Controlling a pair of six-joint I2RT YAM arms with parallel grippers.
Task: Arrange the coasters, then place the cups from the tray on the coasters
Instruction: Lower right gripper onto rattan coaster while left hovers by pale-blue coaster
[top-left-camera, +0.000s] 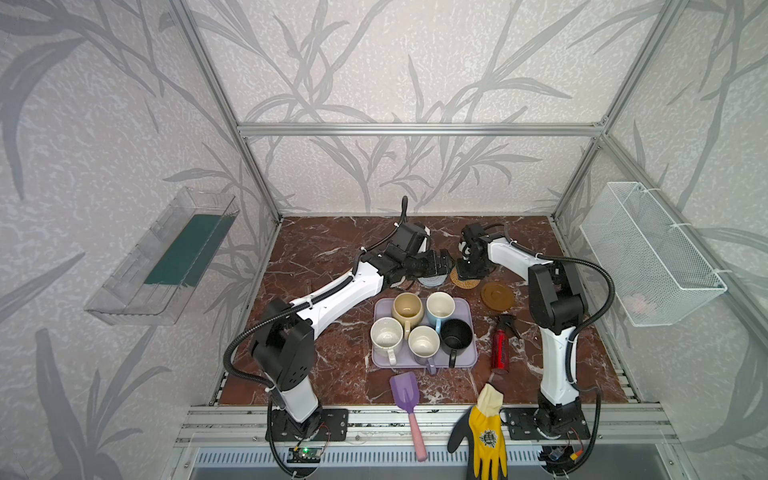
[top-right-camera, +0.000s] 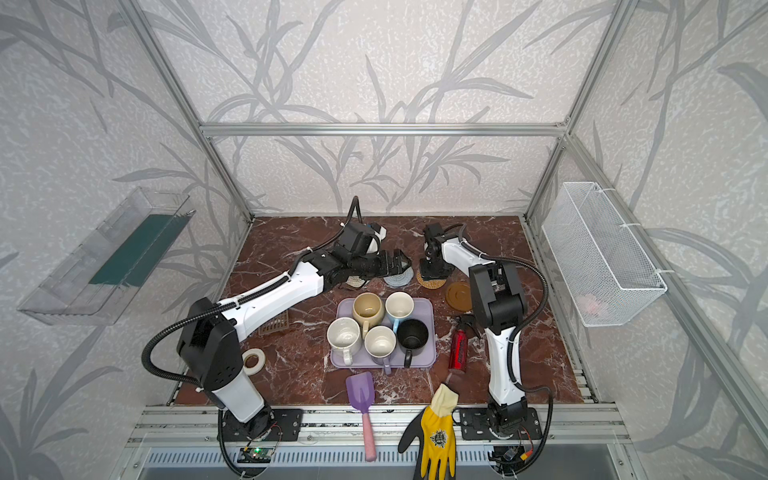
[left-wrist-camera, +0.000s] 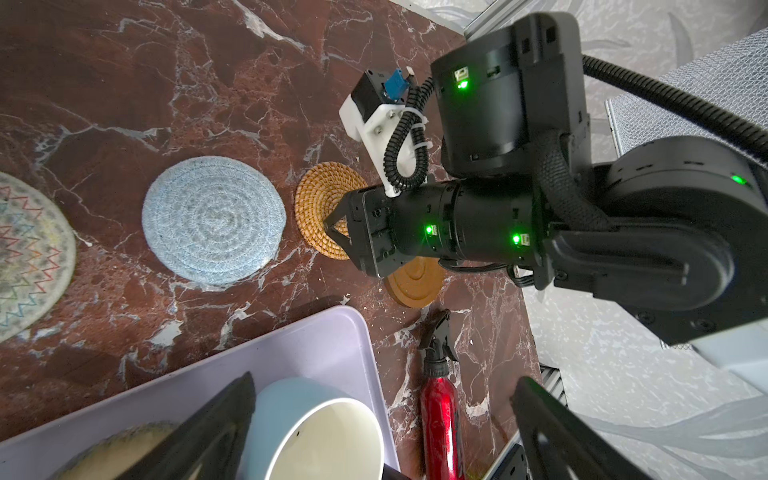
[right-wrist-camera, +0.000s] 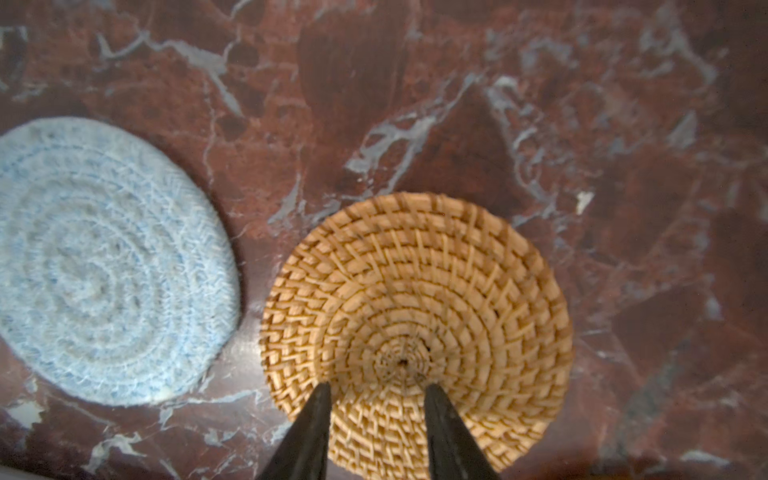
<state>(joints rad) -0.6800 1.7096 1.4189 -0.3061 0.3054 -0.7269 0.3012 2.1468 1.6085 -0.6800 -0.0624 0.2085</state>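
Right pincer (right-wrist-camera: 379, 386), tips slightly apart, is set over the rattan coaster (right-wrist-camera: 415, 282); left pincer (left-wrist-camera: 382, 382) is held wide apart. Coaster is best slid flat, kept clear of the grey-blue coaster (right-wrist-camera: 104, 262).

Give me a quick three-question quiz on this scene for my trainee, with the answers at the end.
1. Multiple choice: how many cups stand on the tray? A three, B five, C six.
2. True or false: the right end effector grips a cup.
3. Fill in: the spray bottle lies on the tray's ___-arm side.
Key: 1 B. 2 False, it is over the rattan coaster. 3 right.
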